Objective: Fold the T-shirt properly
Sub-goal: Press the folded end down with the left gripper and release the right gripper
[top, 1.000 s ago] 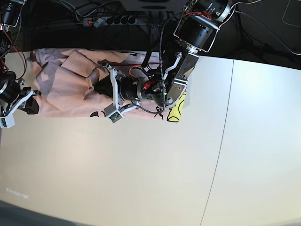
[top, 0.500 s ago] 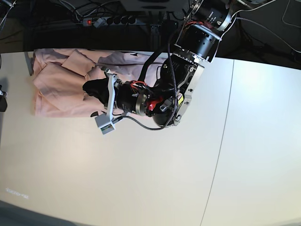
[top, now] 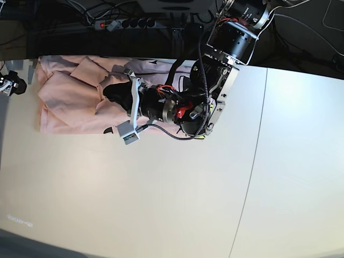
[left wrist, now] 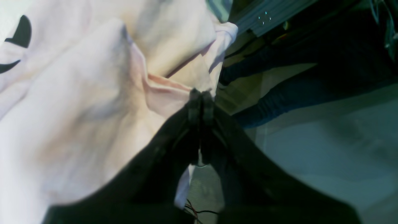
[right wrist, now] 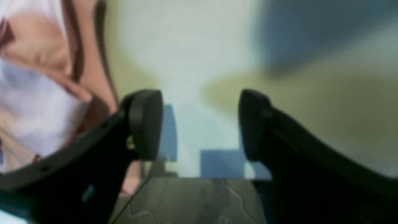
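Black left arm [top: 226, 40] with white brackets, red wiring, looping black cables, smooth black gripper fingers [right wrist: 146, 124]

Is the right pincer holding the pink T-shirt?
No, the right pincer is open with nothing between its tips; the T-shirt lies off to one side.

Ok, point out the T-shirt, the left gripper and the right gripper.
T-shirt [top: 64, 99], base view, flat pink cloth left of the arm.
left gripper [left wrist: 200, 102], left wrist view, closed fingertips at a fabric fold.
right gripper [right wrist: 200, 124], right wrist view, gap between open fingers.

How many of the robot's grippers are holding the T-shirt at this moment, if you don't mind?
1. The left gripper is pinched shut on a fold of the T-shirt. The right gripper stands open beside it, gripping nothing.
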`<state>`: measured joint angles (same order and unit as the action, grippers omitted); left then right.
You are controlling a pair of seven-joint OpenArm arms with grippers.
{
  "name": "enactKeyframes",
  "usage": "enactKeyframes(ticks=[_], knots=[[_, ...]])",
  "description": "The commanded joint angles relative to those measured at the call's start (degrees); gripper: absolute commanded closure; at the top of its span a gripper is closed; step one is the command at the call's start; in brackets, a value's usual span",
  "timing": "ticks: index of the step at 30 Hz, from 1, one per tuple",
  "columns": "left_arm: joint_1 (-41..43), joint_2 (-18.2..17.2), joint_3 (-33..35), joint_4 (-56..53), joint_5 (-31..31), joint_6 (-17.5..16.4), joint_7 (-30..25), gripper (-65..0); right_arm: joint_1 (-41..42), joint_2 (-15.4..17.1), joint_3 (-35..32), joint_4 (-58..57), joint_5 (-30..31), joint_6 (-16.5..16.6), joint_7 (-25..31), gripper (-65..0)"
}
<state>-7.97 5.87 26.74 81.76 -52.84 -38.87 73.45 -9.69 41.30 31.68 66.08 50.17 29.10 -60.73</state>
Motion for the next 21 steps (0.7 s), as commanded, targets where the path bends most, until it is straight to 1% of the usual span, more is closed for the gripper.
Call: enactKeyframes(ticks=[1, 7, 12, 17, 21], knots=[[-1.07, 0.61, 0.13, 1.05, -1.38, -1.13, -1.14, 0.0, 0.63, 2.03, -0.61, 0.83, 1.81, 2.78, 0.74, -39.7], [-1.07, 0.61, 0.13, 1.05, -1.38, -1.13, -0.98, 0.0, 0.63, 1.99, -5.68, 0.83, 6.34, 2.75, 0.63, -39.7], [-1.07, 0.59, 0.13, 1.05, -1.38, -1.13, -0.96, 0.0, 0.63, 1.77, -7.69, 0.83, 8.0, 2.78, -0.68, -39.7], [-1.07, 0.59, -0.39, 1.05, -1.36, -1.13, -0.96, 0.0, 0.63, 0.07, -7.82, 0.83, 10.12, 2.84, -2.45, -39.7], [-1.09, -0.13, -3.28, 1.05, -1.38, -1.13, -0.98, 0.0, 0.61, -1.66, -7.82, 0.83, 10.32, 2.91, -3.45, -39.7]])
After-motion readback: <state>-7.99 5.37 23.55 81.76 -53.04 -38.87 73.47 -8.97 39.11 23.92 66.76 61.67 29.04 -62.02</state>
